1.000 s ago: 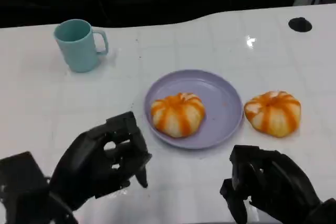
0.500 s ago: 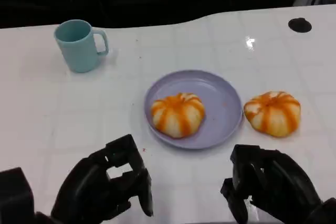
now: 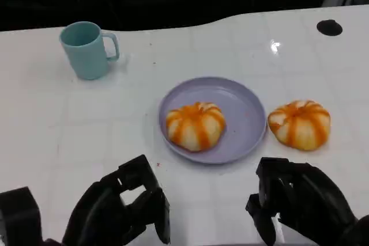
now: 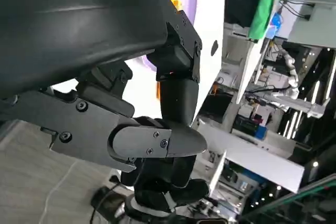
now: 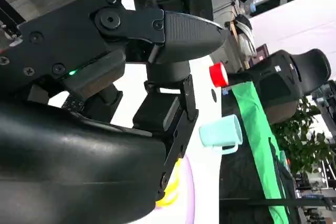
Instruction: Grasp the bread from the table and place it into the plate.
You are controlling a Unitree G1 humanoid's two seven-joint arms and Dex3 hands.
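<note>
- Left black many-fingered hand [image 3: 124,211] low at near edge of glossy white table [image 3: 46,136], fingers curled inward, nothing in them; no contact with any object visible.
- Right black many-fingered hand [image 3: 297,200] likewise at near edge, fingers bent and drawn in, holding nothing; nearest to the loose bun but well short of it.
- Left wrist view: own fingers [image 4: 176,95] folded close to the shell, confirms an empty closed posture.
- Right wrist view: fingers [image 5: 173,30] folded too; small teal cup [image 5: 220,132] glimpsed beyond.
- Round lilac plastic plate [image 3: 245,105] mid-table, between the two hands and farther out; one orange-striped round bread bun [image 3: 195,125] already seated on its left half.
- Second orange-striped round bread bun [image 3: 300,124] on bare table, just beside plate's right rim, possibly touching it; cannot tell for sure. Judged to be the piece still to move.
- Risk: closed right hand advancing as is would shove the loose bun instead of taking it; needs fingers spread first.
- Risk: soft, domed bread likely to dent or squeeze out under a hard grip.
- Risk: free space on plate lies at right half; careless drop could land on rim, tip plate, or knock the seated bun.
- Teal ceramic mug with handle [image 3: 86,49] far left, well apart; low collision concern.
- Dark round hole [image 3: 329,26] in table, far right corner.
</note>
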